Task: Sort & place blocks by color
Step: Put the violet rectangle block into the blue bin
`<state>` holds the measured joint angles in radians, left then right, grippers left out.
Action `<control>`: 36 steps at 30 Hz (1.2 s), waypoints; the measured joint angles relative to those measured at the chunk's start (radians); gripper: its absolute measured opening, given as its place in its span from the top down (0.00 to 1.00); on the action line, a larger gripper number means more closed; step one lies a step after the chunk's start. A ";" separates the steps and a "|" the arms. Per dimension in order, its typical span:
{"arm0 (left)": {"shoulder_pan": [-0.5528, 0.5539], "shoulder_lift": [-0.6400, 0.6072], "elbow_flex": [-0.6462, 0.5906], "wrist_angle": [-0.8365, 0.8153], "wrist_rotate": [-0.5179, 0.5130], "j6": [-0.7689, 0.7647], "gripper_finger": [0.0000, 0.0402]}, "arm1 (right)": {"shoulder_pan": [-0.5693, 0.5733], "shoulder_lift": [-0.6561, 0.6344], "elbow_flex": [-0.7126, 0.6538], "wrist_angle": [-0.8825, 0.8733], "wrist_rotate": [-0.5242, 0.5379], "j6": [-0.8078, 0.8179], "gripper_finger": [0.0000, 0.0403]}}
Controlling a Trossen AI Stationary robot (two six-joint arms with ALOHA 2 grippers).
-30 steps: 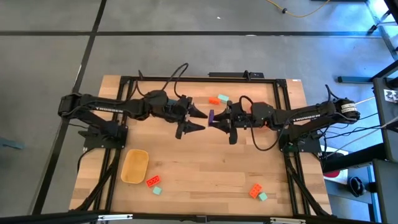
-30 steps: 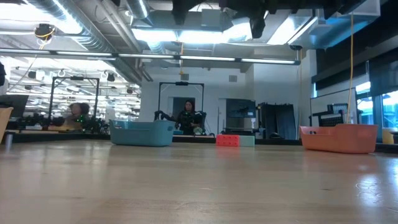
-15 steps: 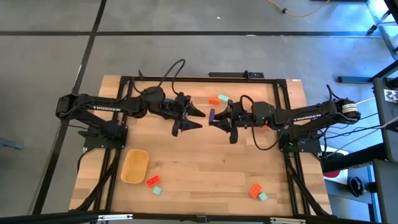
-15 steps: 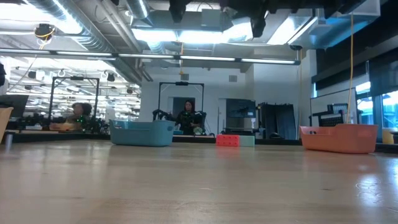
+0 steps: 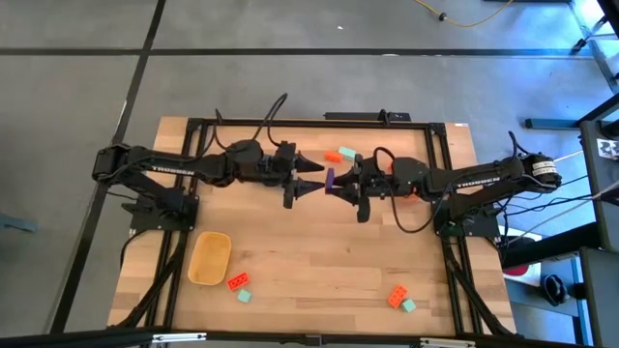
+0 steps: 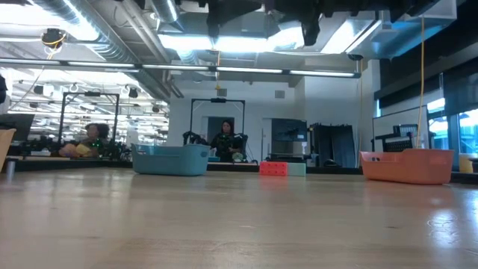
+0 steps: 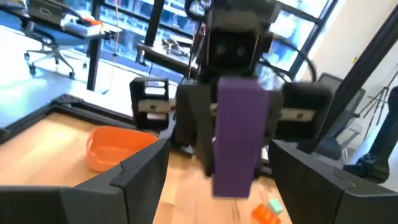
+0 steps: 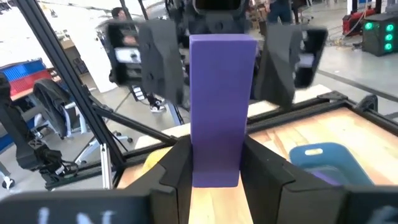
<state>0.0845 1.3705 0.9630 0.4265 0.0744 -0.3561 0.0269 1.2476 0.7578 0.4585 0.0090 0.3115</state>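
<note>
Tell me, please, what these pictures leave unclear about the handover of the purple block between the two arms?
- High view: the purple block is too small to show whether the left gripper touches it.
- Left wrist view: the right gripper hides behind the block.
- Low view: both arms cut off by the top edge.
- Right wrist view: blue tub contents blurred.
</note>
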 joint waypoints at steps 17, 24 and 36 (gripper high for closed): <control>-0.012 0.161 0.132 0.022 0.007 0.025 0.33 | -0.010 0.003 0.000 -0.032 -0.004 -0.008 0.74; -0.014 0.166 0.153 -0.038 -0.007 0.025 0.34 | -0.010 0.003 0.000 -0.037 -0.004 -0.010 0.74; 0.016 0.149 0.153 -0.053 0.043 0.008 0.77 | -0.012 0.003 0.000 -0.040 0.001 -0.020 0.74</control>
<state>0.1002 1.5192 1.1160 0.3739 0.1178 -0.3477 0.0151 1.2503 0.7578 0.4185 0.0101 0.2913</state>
